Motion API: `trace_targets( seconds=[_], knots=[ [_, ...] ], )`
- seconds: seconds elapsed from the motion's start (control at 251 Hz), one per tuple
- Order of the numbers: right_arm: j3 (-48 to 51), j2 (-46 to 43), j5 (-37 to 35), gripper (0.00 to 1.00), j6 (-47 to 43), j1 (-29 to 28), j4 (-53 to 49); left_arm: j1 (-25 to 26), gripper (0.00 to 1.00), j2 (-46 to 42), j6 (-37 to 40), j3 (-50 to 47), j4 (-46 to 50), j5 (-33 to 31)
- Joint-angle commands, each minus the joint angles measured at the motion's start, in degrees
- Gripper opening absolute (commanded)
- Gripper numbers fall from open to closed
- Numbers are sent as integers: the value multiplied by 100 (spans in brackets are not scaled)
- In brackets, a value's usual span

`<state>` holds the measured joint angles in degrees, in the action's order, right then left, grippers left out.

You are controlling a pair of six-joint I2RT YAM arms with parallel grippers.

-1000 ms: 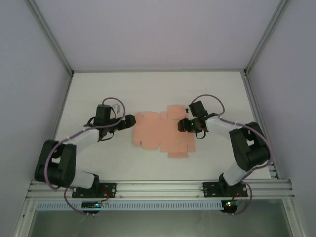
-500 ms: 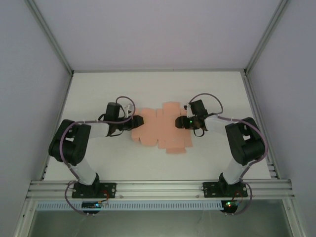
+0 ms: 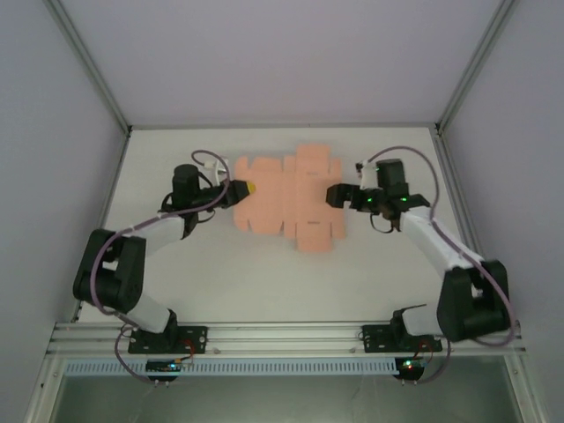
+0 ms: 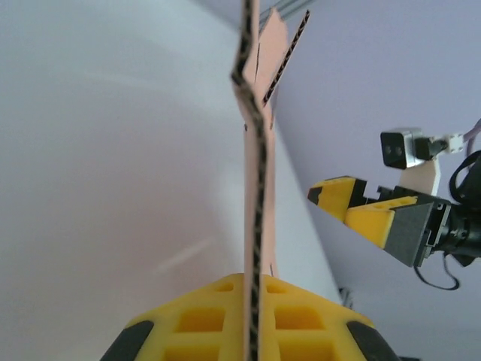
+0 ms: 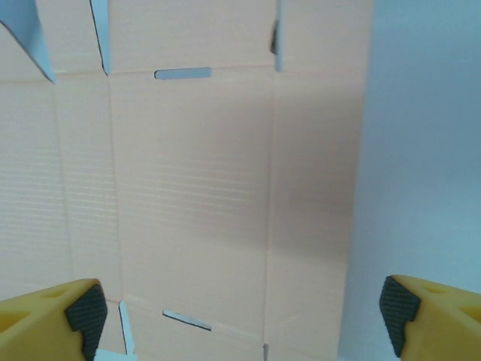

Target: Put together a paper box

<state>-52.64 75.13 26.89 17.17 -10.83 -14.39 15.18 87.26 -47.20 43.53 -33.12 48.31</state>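
The paper box (image 3: 286,198) is a flat salmon-pink cut-out sheet with many flaps, held up above the middle of the white table (image 3: 264,282). My left gripper (image 3: 241,189) is shut on the sheet's left edge. In the left wrist view the sheet (image 4: 255,150) runs edge-on between the yellow fingers (image 4: 188,323), gripper (image 4: 255,320). My right gripper (image 3: 337,194) stands open at the sheet's right edge. In the right wrist view its fingertips (image 5: 83,308) are spread wide, gripper (image 5: 240,316), over a panel of the sheet (image 5: 195,188) with narrow slots.
Pale walls and aluminium frame posts (image 3: 92,79) close in the table on the left, right and far sides. The arms' bases sit on the rail (image 3: 282,335) at the near edge. My right gripper (image 4: 376,218) shows beyond the sheet in the left wrist view.
The sheet has come up off the table and toward the far side with my left gripper on its left edge. My right gripper has risen and opened wider at the sheet's right edge.
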Motion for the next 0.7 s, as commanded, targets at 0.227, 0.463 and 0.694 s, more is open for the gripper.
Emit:
trace_targets(
  seconds=[0.227,0.463,0.694],
  knots=[
    [-294,-1018,1923,82,251,672,-492,-33,0,-1180,-867,366,-578,622],
    [-282,-1053,2960,38,630,761,-27,-41,0,-1688,-374,328,137,219],
    [-351,-1058,2507,17,420,768,-300,-109,0,-1863,-171,139,518,-271]
  ],
)
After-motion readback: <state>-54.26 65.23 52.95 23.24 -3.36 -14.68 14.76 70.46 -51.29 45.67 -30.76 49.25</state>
